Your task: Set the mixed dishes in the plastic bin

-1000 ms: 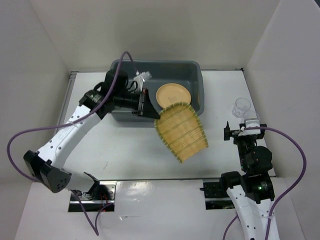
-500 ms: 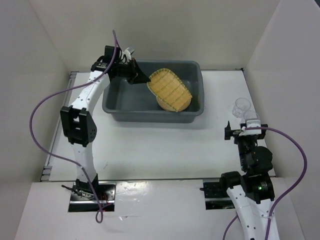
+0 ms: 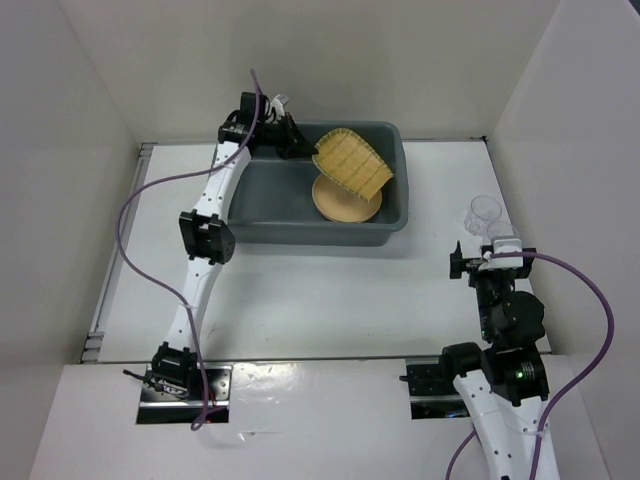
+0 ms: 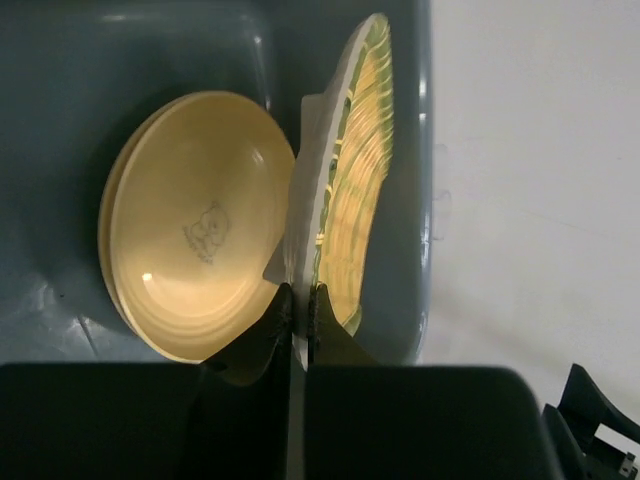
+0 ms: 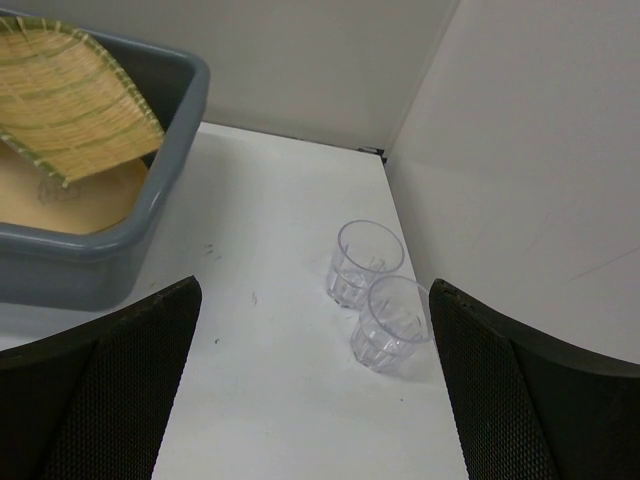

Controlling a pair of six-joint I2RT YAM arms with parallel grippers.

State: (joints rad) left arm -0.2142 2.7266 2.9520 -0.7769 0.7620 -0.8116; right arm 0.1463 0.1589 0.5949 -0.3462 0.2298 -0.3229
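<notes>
Bin [image 3: 268, 218] sat far-centre on the tabletop [image 3: 330, 295], plates [image 3: 340, 204] lay stacked in its right half, tray [image 3: 355, 163] hung tilted over them from the left hand [image 3: 308, 152], two cups [image 3: 485, 211] stood to the bin's right.

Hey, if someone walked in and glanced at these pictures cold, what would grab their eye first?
The yellow ribbed tray stands out, tilted above the far right part of the grey bin, with the left jaws shut on its edge. Under it a tan plate lies on the bin floor. Two clear glasses stand close together on the white table, to the right of the bin.
</notes>
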